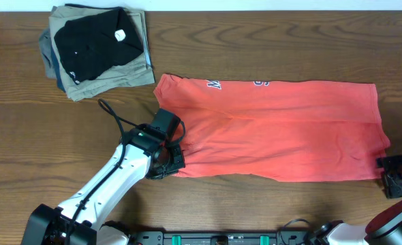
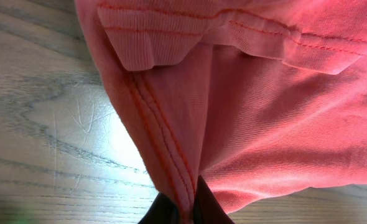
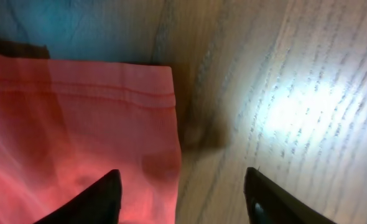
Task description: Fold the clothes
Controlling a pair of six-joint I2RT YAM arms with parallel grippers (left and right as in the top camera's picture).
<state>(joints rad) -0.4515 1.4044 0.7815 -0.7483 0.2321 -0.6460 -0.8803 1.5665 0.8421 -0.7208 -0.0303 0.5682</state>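
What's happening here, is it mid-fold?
Two arms are working on the red-orange T-shirt, which lies as a long band on the table. The left gripper is pinched shut on a seam at one end. The right gripper sits open at the opposite corner, not gripping yet. A stack of folded garments sits at the far side.
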